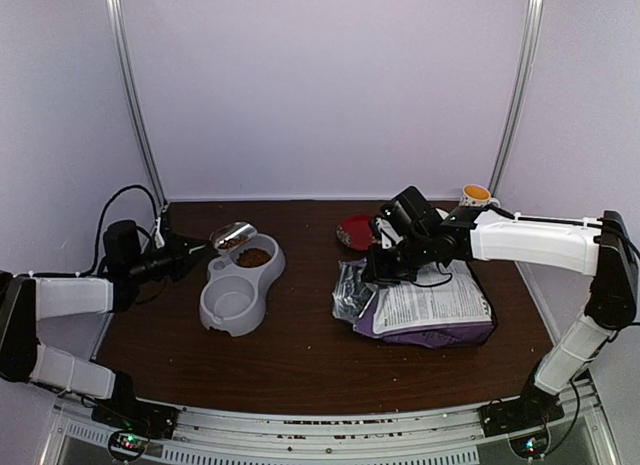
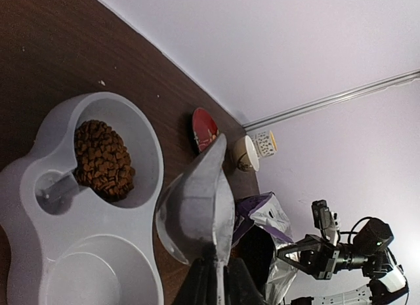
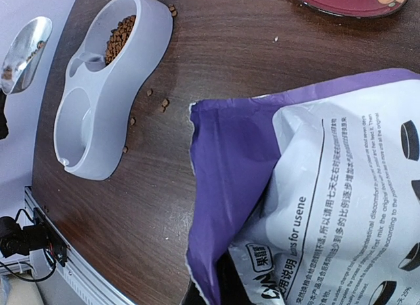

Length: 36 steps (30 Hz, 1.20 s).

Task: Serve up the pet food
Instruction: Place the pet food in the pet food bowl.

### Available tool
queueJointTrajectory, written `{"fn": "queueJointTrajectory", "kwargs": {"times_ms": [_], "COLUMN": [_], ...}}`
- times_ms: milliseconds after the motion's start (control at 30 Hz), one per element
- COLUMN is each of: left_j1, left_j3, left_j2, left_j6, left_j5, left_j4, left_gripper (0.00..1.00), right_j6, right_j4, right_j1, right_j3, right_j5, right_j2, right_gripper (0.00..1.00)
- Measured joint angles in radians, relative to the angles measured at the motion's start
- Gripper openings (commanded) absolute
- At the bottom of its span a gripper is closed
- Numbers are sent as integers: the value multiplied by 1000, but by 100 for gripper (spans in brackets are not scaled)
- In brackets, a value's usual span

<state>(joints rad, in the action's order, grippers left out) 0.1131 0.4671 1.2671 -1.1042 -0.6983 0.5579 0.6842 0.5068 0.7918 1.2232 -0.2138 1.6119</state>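
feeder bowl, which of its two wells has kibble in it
The far well, the one beside the scoop, holds the pet food; the near well is empty.

Table (image 1: 300, 355): dark brown wood grain, spread beneath the left pincer (image 1: 200, 247) and right pincer (image 1: 378, 270). Back wall (image 1: 330, 85): plain pale lilac panel, well beyond both pincers. Left wall (image 1: 50, 135) and right wall (image 1: 590, 105), same panel, are noted outboard of each pincer. Two aluminium posts (image 1: 135, 95) are seen behind the pincers. Light is even and diffuse. A metal rail (image 1: 330, 425) is fitted on the pincers' near side.
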Motion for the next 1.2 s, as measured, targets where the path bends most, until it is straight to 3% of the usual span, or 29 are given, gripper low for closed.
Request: {"fn": "queueJointTrajectory", "kwargs": {"times_ms": [633,1200], "left_j1": [0,0], "left_j3": [-164,-149], "left_j2": [-375,-510], "left_j6": [72,232], "left_j5": [30,130], "left_j4": [-337,-696], "left_gripper": [0,0], "right_j6": [8,25], "right_j4": [-5,-3], "right_j1": [12,26], "right_j3": [-18,-58], "right_j5": [3,14], "right_j2": [-17,-57], "right_gripper": [0,0]}}
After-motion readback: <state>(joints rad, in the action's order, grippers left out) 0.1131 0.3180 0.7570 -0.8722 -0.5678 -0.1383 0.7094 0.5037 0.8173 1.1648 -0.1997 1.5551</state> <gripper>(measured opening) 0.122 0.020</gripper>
